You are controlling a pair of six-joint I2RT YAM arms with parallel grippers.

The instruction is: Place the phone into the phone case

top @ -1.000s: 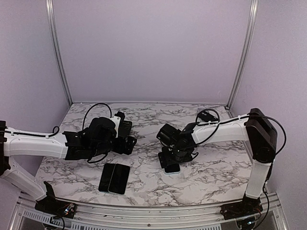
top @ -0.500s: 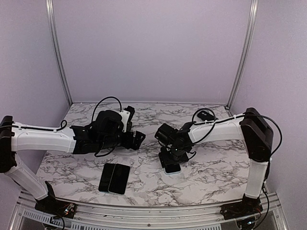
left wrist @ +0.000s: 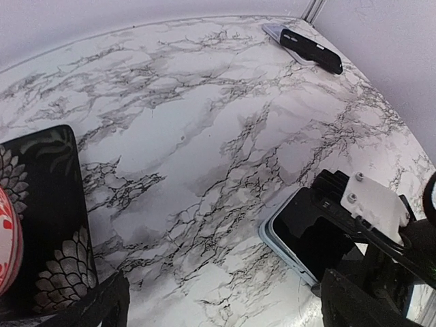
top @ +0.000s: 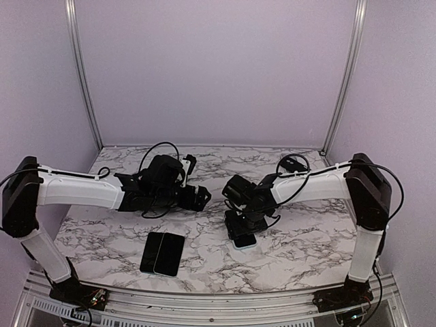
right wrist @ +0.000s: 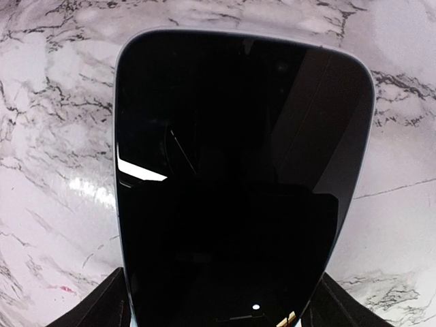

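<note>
The phone [right wrist: 238,170], black screen up, lies flat on the marble table inside a light blue case [top: 245,240]; only the case's rim shows around it. It also shows in the left wrist view [left wrist: 306,238]. My right gripper [top: 241,219] is low over the phone's far end. In its wrist view the right gripper [right wrist: 221,300] is closed on the phone, with one finger against each side. My left gripper [top: 197,197] hangs just left of the phone. In its wrist view the left gripper [left wrist: 221,303] is open and empty.
A black case with a floral print [left wrist: 41,218] lies under my left wrist, with a red thing [left wrist: 5,238] at its edge. Two dark slabs [top: 162,253] lie side by side near the front edge. A black item [left wrist: 303,46] rests at the back right [top: 293,163].
My left arm has swung right and stretched toward the phone. My right gripper has stayed over the phone, which has barely shifted.
</note>
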